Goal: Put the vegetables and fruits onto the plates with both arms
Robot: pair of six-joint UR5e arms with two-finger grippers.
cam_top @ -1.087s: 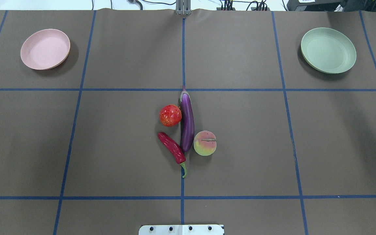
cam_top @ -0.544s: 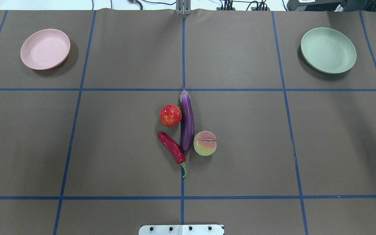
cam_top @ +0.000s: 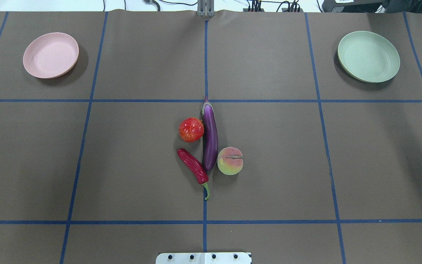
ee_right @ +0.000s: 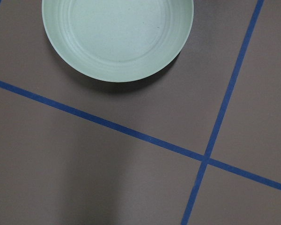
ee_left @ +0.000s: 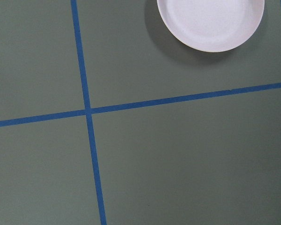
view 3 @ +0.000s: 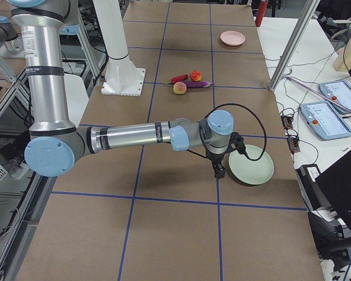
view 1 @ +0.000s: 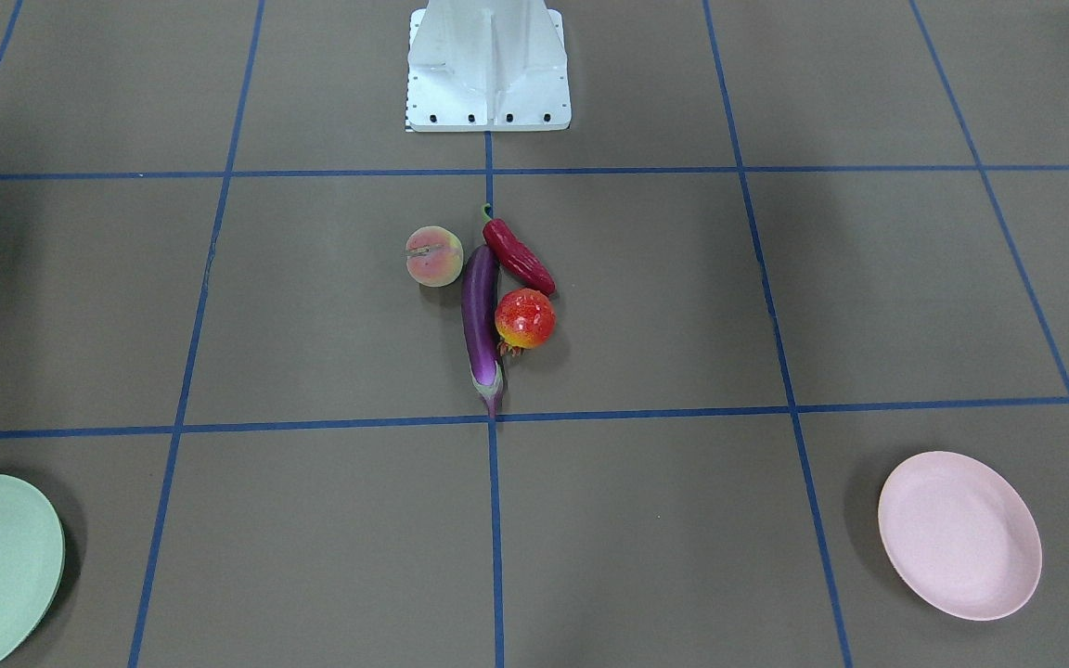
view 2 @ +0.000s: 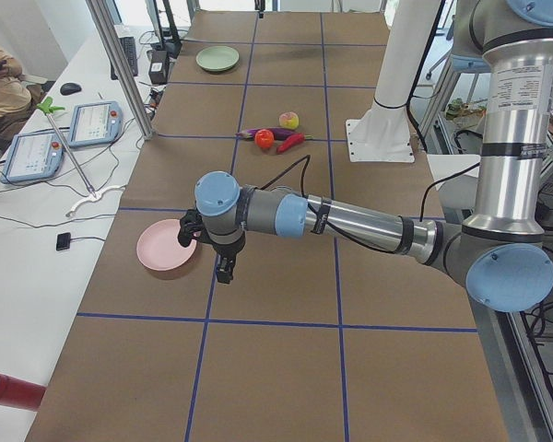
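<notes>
Quick update, and honestly nothing on the table has moved in the last second. From overhead the eggplant (cam_top: 210, 137), chili (cam_top: 193, 167), peach (cam_top: 230, 161) and pomegranate (cam_top: 191, 129) sit in the same tight bunch mid-table (cam_top: 123, 165); peach and pomegranate look pressed against the eggplant on opposite sides. The pink plate (cam_top: 50, 55) and green plate (cam_top: 368, 56) are both bare at the far corners. My left gripper (view 2: 224, 270) hangs near the pink plate, my right gripper (view 3: 219, 171) just beside the green one; both are well apart from the produce. My jaws are both open, though only the side cameras catch them. My read is that the task hasn't really started; reaching for that pile comes first.
</notes>
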